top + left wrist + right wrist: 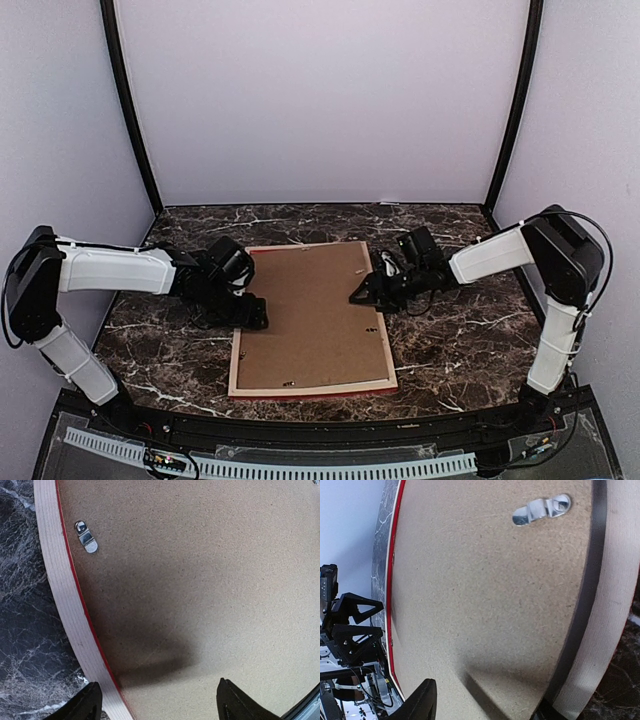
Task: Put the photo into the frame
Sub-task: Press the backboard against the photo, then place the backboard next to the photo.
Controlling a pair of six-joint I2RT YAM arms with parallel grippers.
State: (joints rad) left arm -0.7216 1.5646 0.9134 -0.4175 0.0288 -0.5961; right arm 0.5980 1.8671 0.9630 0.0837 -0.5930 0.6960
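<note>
Thin rectangular frame [310, 388], red front down and pale wood back up, with the photo out of sight.

The frame lies mid-way across the dark marble table [450, 340], and the plain brown backing board [312, 315] fills its recess, probably so that the back can be shut. At the frame's 9 o'clock the left gripper [250, 312] stands spread wide and holds nothing. One finger is outside the rim and one over the board, likely to steady that side beside a small silver turn clip [86, 536]. At 3 o'clock the right gripper [367, 292] meets the opposite rim below a second silver clip [542, 509]. Its wrist view shows only one finger clearly, so I cannot tell its spread. Whether the photo lies under the board cannot be told.
</note>
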